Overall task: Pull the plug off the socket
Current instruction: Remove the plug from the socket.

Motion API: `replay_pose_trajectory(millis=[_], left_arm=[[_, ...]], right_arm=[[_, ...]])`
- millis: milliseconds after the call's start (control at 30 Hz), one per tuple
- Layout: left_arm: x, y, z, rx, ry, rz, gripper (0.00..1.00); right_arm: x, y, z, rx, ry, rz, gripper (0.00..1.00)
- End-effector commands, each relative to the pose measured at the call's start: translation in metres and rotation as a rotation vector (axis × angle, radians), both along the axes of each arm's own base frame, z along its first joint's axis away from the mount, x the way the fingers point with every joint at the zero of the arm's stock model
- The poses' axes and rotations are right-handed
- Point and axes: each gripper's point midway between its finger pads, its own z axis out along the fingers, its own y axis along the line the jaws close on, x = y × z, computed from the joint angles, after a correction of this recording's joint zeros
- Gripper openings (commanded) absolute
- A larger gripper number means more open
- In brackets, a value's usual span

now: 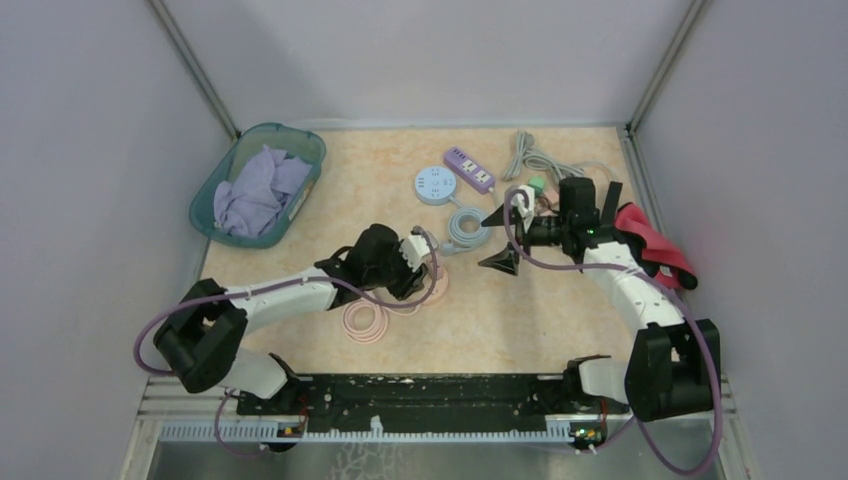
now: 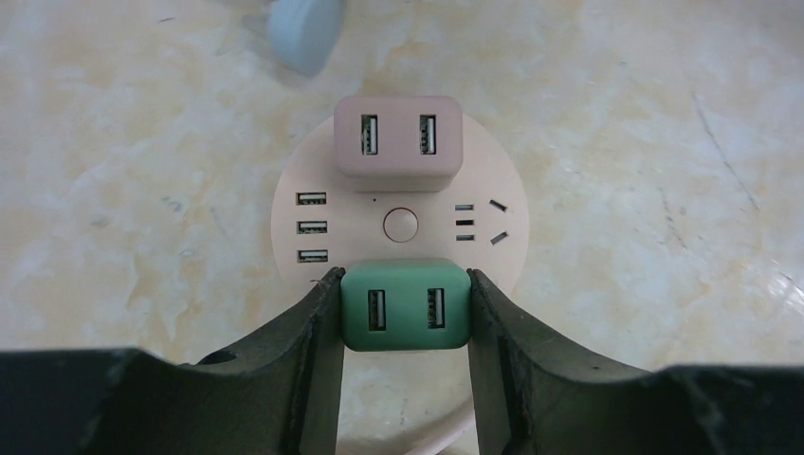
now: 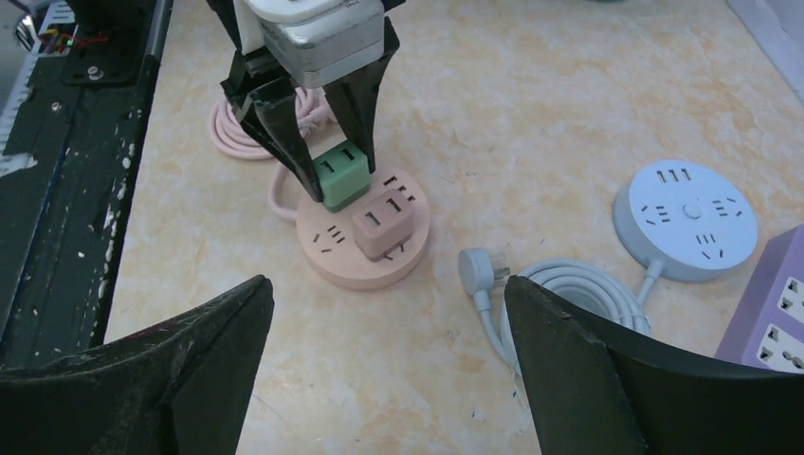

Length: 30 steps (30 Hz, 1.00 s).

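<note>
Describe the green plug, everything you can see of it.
The green plug is a small rounded cube of matte-looking plastic with two USB ports on its top face. It sits upright at the rim of the round pink socket, across the centre button from a pink plug of the same shape, not touching it. The left pincer is shut on it, one finger flat against each side. Its prongs are hidden.

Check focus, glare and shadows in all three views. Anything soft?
Left wrist: green plug crisp, blue-grey blob at top edge blurred. Right wrist: own fingers dark, edges soft, pink socket sharp. Top: even light on table, faint shadows, no glare.
</note>
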Motion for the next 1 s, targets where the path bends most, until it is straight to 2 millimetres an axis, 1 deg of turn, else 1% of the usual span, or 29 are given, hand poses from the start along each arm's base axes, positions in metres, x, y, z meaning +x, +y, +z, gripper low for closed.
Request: replay_pose_trajectory(millis=[0, 67, 133, 267, 367, 467, 600, 633, 667, 833, 900, 967], left_arm=[[-0.031, -0.038, 0.022, -0.136, -0.051, -0.348, 0.06], [-0.04, -0.045, 0.02, -0.167, -0.031, -0.411, 0.05], [-0.044, -0.051, 0.018, -0.187, -0.019, -0.446, 0.05], [-0.047, -0.059, 0.014, -0.216, -0.009, -0.481, 0.05], [-0.049, -0.063, 0.015, -0.245, -0.031, -0.492, 0.05], [-0.052, -0.064, 0.015, -0.268, -0.058, -0.49, 0.05], [-0.056, -0.062, 0.01, -0.28, -0.074, -0.473, 0.06], [-0.056, -0.062, 0.009, -0.282, -0.077, -0.469, 0.09], [-0.057, -0.062, 0.009, -0.283, -0.081, -0.462, 0.13], [-0.057, -0.062, 0.009, -0.31, -0.119, -0.426, 0.4], [-0.056, -0.061, 0.012, -0.326, -0.133, -0.408, 0.49], [-0.056, -0.061, 0.019, -0.355, -0.163, -0.398, 0.57]], right_arm=[[-0.024, 0.005, 0.007, 0.022, -0.141, 0.139, 0.92], [-0.029, 0.005, 0.0, 0.006, -0.18, 0.165, 0.92], [-0.034, 0.006, -0.009, -0.018, -0.212, 0.191, 0.92], [-0.044, 0.007, -0.034, -0.06, -0.27, 0.252, 0.92], [-0.047, 0.011, -0.05, -0.101, -0.265, 0.279, 0.92], [-0.05, 0.019, -0.063, -0.157, -0.263, 0.314, 0.91], [-0.054, 0.027, -0.079, -0.199, -0.251, 0.34, 0.91], [-0.054, 0.028, -0.083, -0.213, -0.249, 0.343, 0.91], [-0.055, 0.029, -0.087, -0.226, -0.251, 0.346, 0.91], [-0.055, 0.033, -0.097, -0.254, -0.235, 0.35, 0.9], [-0.055, 0.035, -0.099, -0.263, -0.231, 0.349, 0.9], [-0.056, 0.037, -0.102, -0.274, -0.227, 0.351, 0.89]])
